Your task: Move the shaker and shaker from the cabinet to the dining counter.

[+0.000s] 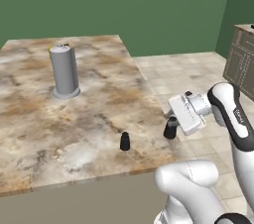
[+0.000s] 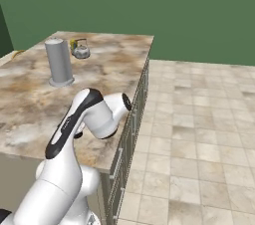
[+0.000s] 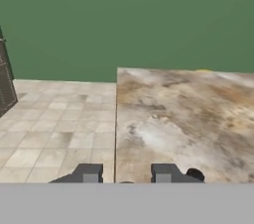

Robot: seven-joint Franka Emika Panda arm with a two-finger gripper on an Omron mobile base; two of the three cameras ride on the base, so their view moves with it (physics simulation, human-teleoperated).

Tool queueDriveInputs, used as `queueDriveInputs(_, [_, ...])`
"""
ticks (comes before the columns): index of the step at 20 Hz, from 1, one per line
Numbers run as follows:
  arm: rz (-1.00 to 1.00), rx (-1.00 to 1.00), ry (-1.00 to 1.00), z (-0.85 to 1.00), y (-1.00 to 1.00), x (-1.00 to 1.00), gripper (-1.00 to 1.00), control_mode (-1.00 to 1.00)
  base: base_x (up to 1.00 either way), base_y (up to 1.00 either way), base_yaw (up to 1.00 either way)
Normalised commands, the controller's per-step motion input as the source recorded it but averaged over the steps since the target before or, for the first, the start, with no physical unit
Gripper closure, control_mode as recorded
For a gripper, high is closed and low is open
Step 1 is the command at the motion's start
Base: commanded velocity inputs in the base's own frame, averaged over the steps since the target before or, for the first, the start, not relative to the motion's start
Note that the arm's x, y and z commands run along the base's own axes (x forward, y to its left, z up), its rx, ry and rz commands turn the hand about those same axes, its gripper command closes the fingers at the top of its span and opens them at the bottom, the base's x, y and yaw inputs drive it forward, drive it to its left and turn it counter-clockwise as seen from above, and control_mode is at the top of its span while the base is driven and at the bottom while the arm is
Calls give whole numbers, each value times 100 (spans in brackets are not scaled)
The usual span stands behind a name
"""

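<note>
1. The dining counter (image 1: 74,119) spreads its brown, beige and white marbled top across the left of the room, with pale floor tiles (image 1: 178,72) to its right.
2. One small black shaker (image 1: 125,141) stands upright on the counter near the front right corner.
3. The gripper (image 1: 171,130) hangs at the counter's right edge, jaws closed on a second black shaker (image 1: 170,131), which it holds just above the stone, close beside the first.
4. A tall grey metal cylinder (image 1: 64,71) stands farther back on the counter, well apart from both shakers.
5. In the right base view a small kettle (image 2: 81,50) sits behind the cylinder (image 2: 59,61).
6. The hand view shows the fingertips (image 3: 90,173) over the counter's edge (image 3: 117,119).
</note>
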Motion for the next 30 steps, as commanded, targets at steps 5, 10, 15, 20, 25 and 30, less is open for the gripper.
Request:
queueDriveInputs(5, [0, 1, -2, -21, 0, 0, 100, -100, 0, 0, 0])
queueDriveInputs(10, [0, 5, 0, -13, 0, 9, 100, -100, 0, 0, 0])
queueDriveInputs(15, [0, 5, 0, -13, 0, 18, 100, -100, 0, 0, 0])
queueDriveInputs(20, [0, 2, 0, -19, 0, 32, 100, -100, 0, 0, 0])
queueDriveInputs(25, [0, 0, 0, -26, 0, 32, 100, -100, 0, 0, 0])
queueDriveInputs(30, [0, 0, 0, -28, 0, 8, 100, -100, 0, 0, 0])
